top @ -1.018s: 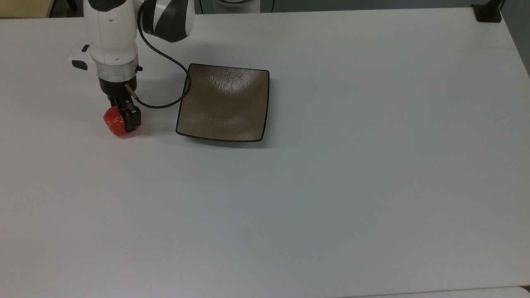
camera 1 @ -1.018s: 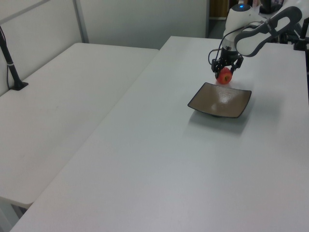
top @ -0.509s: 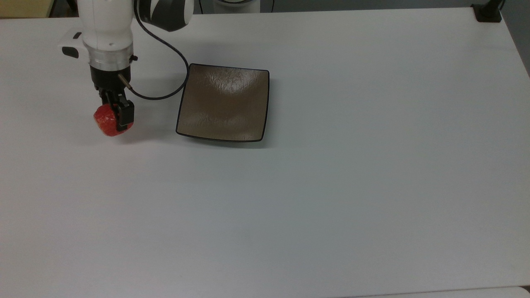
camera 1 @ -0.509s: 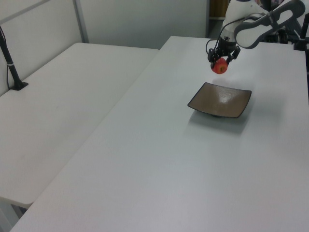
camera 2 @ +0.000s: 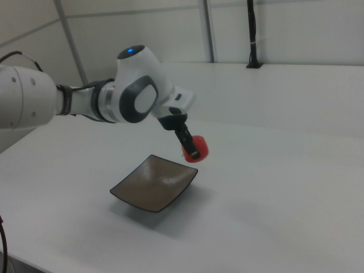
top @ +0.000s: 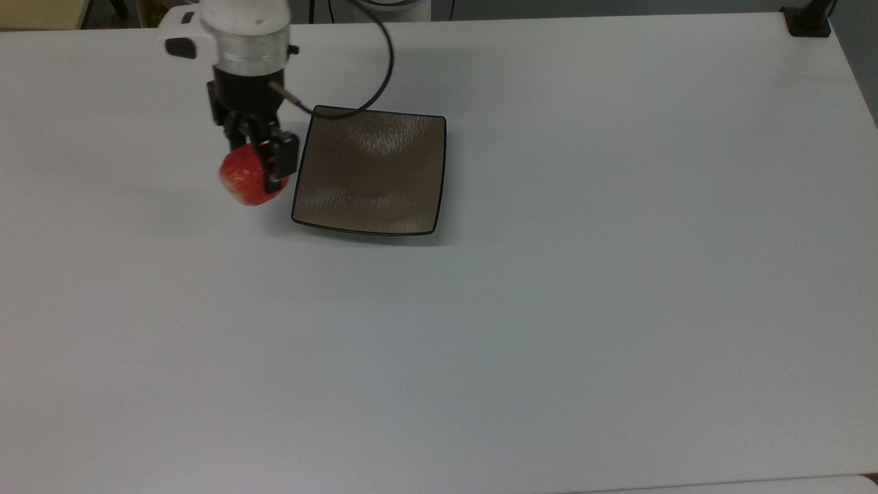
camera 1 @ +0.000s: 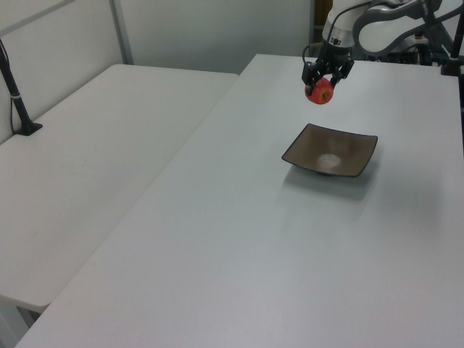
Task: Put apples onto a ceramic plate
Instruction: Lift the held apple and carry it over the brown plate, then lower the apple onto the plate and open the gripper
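The arm (camera 2: 85, 102) wore glossy white shells, with dark grey panels set into the rounded joints. A small blue light (camera 2: 132, 49) glowed on top of the elbow housing. Near the wrist sat a ribbed silver ring (top: 247, 51) above a black mount, and a white side block bore a dark oval window (top: 177, 46). A thin black cable (top: 374, 82) looped out from a small metal plug. The claw (top: 257, 161) was black, with blocky fingers.
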